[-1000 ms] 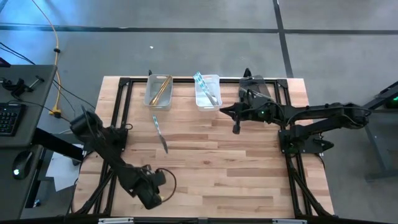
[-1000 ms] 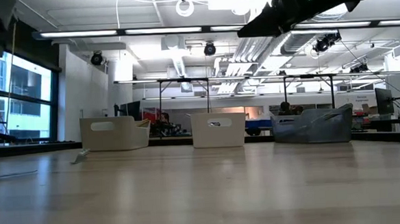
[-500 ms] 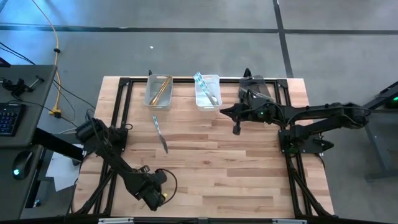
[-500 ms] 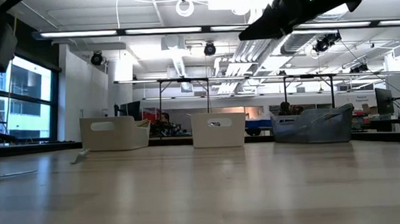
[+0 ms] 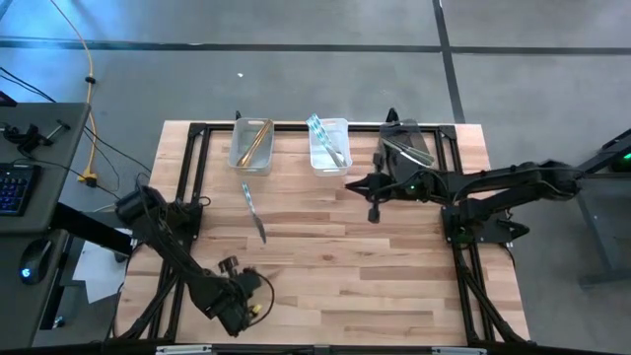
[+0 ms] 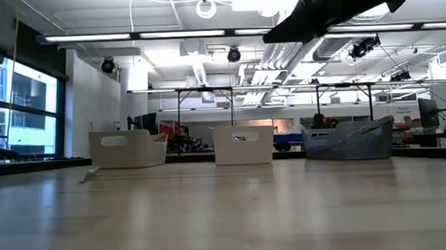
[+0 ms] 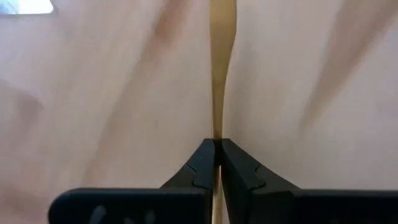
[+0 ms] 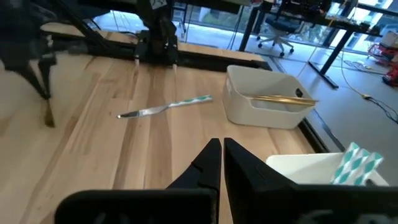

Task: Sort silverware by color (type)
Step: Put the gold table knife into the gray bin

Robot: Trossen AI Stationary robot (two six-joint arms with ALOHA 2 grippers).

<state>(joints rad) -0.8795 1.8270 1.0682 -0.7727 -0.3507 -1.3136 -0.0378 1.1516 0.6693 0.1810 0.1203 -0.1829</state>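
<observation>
Near the table's near edge, left of centre, my left gripper (image 5: 253, 307) (image 7: 217, 149) points steeply down, shut on a slim gold-tan piece of silverware (image 7: 219, 74). The right wrist view shows that piece (image 8: 48, 116) below the left arm's fingers. A knife with a teal-striped handle (image 5: 253, 209) (image 8: 165, 107) lies flat on the wood. My right gripper (image 5: 373, 208) (image 8: 221, 152) hovers shut with nothing in it, above the table in front of the dark bin (image 5: 406, 148). My left gripper pinches the gold piece's narrow shank (image 7: 217, 134) between its two fingertips. The fingers come from above, slanting steeply down, and the piece runs straight on ahead of them, along their line. Whether its far end rests on the wood I cannot tell.
Three bins stand in a row at the far edge. The left one (image 5: 253, 146) holds gold pieces, the middle one (image 5: 328, 146) teal-striped ones, and the dark right one (image 5: 419, 140) grey ones. Bare wood lies between the arms. A black frame (image 5: 296, 127) borders the table.
My left gripper has sunk a little and tipped further down near the near edge. A thin strip that lay flat at the far left of the low view no longer shows there.
</observation>
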